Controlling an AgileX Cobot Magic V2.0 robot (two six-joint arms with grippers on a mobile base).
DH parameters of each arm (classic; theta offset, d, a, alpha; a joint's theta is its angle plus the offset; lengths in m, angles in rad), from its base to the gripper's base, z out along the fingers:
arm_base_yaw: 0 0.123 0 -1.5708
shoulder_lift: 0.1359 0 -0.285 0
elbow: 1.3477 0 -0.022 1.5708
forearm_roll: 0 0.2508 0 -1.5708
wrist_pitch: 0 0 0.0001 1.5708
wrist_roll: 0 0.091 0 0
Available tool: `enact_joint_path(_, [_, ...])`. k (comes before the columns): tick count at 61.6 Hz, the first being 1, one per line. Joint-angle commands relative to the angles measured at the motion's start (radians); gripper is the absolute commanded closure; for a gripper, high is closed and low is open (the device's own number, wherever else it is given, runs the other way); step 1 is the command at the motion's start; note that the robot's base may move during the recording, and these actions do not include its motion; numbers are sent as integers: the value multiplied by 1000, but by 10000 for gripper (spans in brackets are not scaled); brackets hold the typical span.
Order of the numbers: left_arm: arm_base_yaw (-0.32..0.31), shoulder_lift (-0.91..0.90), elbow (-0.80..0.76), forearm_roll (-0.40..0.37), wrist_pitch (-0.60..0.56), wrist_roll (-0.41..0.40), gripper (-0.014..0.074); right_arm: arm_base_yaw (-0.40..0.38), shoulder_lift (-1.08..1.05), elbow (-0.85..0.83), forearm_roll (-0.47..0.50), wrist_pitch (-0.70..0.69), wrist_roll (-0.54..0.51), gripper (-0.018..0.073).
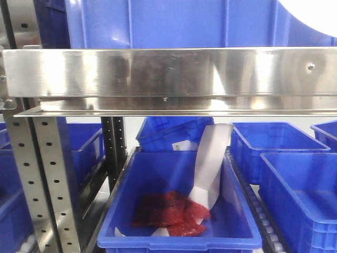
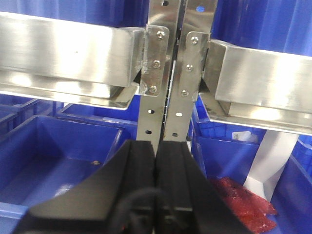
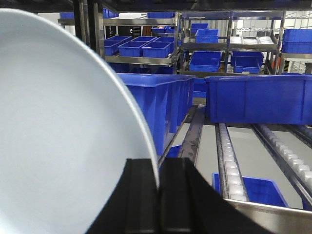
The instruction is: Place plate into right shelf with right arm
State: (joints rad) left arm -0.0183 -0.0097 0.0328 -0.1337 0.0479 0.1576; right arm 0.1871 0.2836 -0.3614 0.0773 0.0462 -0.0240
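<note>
Closest in the right wrist view, the right gripper (image 3: 158,170) has its black fingers clenched on the rim of the plate (image 3: 58,136). The plate stands on edge, its glossy white face filling the left half of that view. It hangs in the air and rests on nothing that shows. Just past the fingers, at the lower right, runs the bright steel front rail (image 3: 273,214) of the right shelf (image 1: 168,71). Beyond it the shelf deck is made of grey roller tracks (image 3: 229,161) sloping away. On the deck a tall blue bin (image 3: 156,107) stands just beside the plate's edge; whether they touch cannot be told. A second wide bin (image 3: 258,97) sits further right. In the left wrist view the left gripper (image 2: 156,146) is pressed tight with nothing between its fingers. It sits low in front of two perforated uprights (image 2: 163,73), bolted side by side where two rails meet. The front view shows the same wide, scuffed rail. Under it an open lower bin (image 1: 179,211) holds red packets (image 1: 168,213), with a white sheet (image 1: 210,163) leaning against its right wall, and more blue bins stand on either side. Farthest off, behind the deck, far racks (image 3: 146,46) of the same steel carry rows of small blue bins in a bright storeroom.
</note>
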Motion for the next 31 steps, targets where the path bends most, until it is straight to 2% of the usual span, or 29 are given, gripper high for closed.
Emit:
enact_joint_path(1, [-2, -10, 10, -8, -90, -7, 724, -8, 8, -29, 8, -105, -2, 505])
enact_joint_path(24, [-2, -10, 10, -8, -90, -7, 724, -8, 11, -30, 23, -134, -2, 505])
enact_joint_path(31, [-2, -10, 10, -8, -90, -7, 724, -8, 41, -84, 32, -161, -2, 505])
